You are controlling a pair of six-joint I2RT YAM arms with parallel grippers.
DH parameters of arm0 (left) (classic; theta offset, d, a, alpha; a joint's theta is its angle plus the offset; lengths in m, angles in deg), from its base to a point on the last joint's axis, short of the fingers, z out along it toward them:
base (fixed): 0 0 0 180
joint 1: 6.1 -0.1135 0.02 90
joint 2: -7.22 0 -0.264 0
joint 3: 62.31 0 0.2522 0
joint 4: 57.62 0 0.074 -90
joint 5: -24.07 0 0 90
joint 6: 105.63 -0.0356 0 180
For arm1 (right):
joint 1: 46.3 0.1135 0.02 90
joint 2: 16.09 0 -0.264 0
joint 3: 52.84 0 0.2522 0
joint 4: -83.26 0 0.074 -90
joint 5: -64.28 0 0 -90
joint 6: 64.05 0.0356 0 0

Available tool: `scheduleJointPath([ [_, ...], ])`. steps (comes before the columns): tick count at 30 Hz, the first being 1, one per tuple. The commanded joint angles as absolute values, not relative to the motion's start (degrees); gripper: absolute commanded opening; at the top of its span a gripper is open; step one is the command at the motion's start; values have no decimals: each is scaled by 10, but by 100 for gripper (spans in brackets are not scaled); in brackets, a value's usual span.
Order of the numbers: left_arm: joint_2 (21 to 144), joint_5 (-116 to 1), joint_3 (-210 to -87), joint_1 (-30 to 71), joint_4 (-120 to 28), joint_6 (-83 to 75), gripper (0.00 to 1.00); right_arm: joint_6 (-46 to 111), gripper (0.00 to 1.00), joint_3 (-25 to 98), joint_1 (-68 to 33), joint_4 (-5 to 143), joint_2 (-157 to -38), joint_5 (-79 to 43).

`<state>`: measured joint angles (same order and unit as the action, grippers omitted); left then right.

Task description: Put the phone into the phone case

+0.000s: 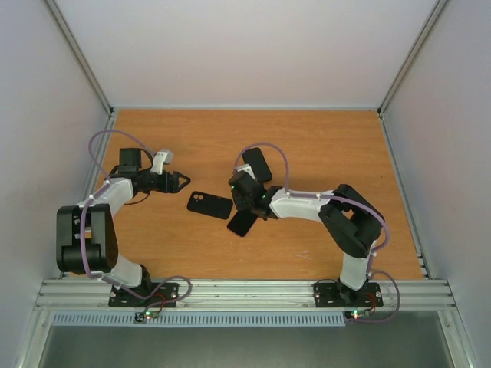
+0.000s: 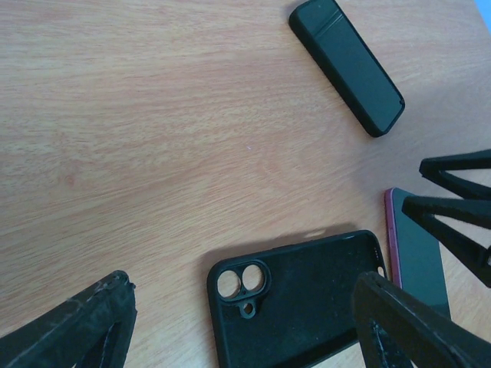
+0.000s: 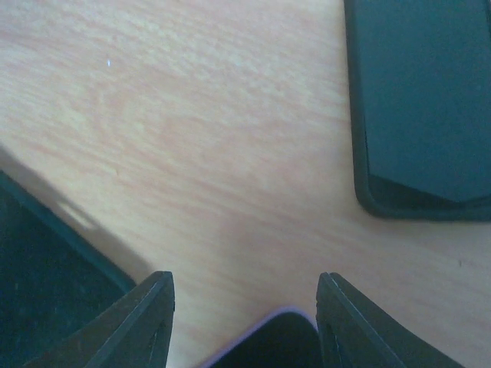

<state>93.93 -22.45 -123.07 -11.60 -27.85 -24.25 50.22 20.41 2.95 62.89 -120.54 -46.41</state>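
The empty black phone case (image 1: pixel 209 205) lies flat on the wooden table, camera cut-outs showing, inside face up (image 2: pixel 307 303). The dark phone (image 1: pixel 242 223) with a lilac edge (image 2: pixel 418 261) lies just right of it. My left gripper (image 1: pixel 182 182) hovers open to the left of the case, in the left wrist view (image 2: pixel 245 307) with its fingers wide on either side. My right gripper (image 1: pixel 245 207) is down over the phone's far end. Its jaws (image 3: pixel 245 287) stand apart astride the phone's corner (image 3: pixel 280 341), the right finger (image 3: pixel 360 326) close against it, a gap on the left.
A second black slab, a phone or a cased phone (image 1: pixel 257 163), lies behind the right wrist (image 2: pixel 347 65) (image 3: pixel 422 100). White walls and aluminium rails enclose the table (image 1: pixel 322 146) on three sides.
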Motion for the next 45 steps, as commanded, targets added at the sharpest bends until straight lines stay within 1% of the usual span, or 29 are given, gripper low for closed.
scheduleJointPath([
  [1, 944, -224, -1239, -115, -287, -256, 77, 476, 53, 251, 6, 601, -1226, -456],
  [5, 945, -223, -1241, -115, -287, -258, 78, 466, 52, 269, 1, 577, -1248, -457],
  [10, 945, -222, -1241, -115, -284, -258, 77, 454, 55, 289, 1, 548, -1282, -462],
  [16, 943, -221, -1241, -116, -284, -259, 77, 456, 57, 282, 1, 535, -1287, -455],
  [29, 939, -211, -1241, -115, -280, -259, 78, 524, 62, 172, 17, 504, -1193, -504],
  [39, 939, -207, -1241, -116, -279, -260, 78, 594, 66, 108, 87, 491, -1168, -526],
  [45, 945, -205, -1243, -115, -278, -259, 78, 622, 66, 44, 115, 523, -1120, -494],
])
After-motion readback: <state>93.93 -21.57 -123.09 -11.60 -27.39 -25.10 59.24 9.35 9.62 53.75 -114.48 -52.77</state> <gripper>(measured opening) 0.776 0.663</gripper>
